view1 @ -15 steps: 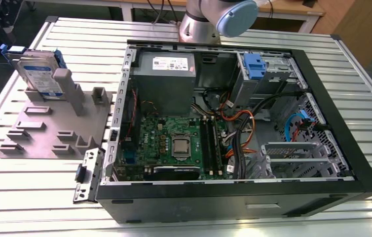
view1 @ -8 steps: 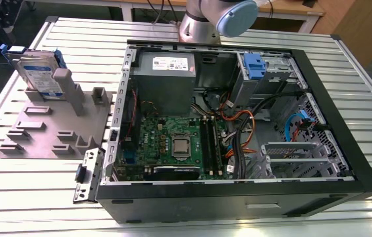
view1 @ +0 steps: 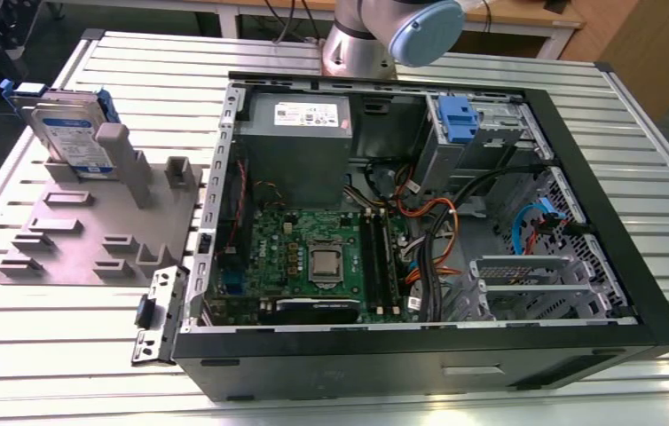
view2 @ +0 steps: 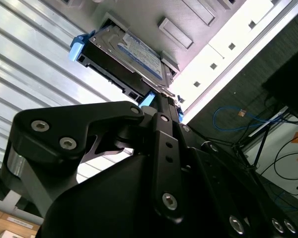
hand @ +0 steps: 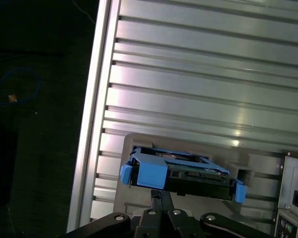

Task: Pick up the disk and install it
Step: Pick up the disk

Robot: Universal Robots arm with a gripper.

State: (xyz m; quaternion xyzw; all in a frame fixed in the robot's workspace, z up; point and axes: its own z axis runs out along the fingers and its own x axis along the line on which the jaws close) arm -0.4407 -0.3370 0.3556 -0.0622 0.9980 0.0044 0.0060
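The disk (view1: 72, 133) stands upright in a grey holder (view1: 74, 253), 9 o'clock from the case (view1: 429, 342). The tool (hand: 160, 195), closed and empty, probably needs squaring to its blue rails.

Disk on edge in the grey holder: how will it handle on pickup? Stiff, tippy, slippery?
Likely rigid: the disk is a metal-cased block, so it shouldn't flex, and probably heavy for its size. It stands on edge in the grey holder, so a sideways push might tilt it. Its metal face looks smooth, possibly slippery; the blue rails may grip better.
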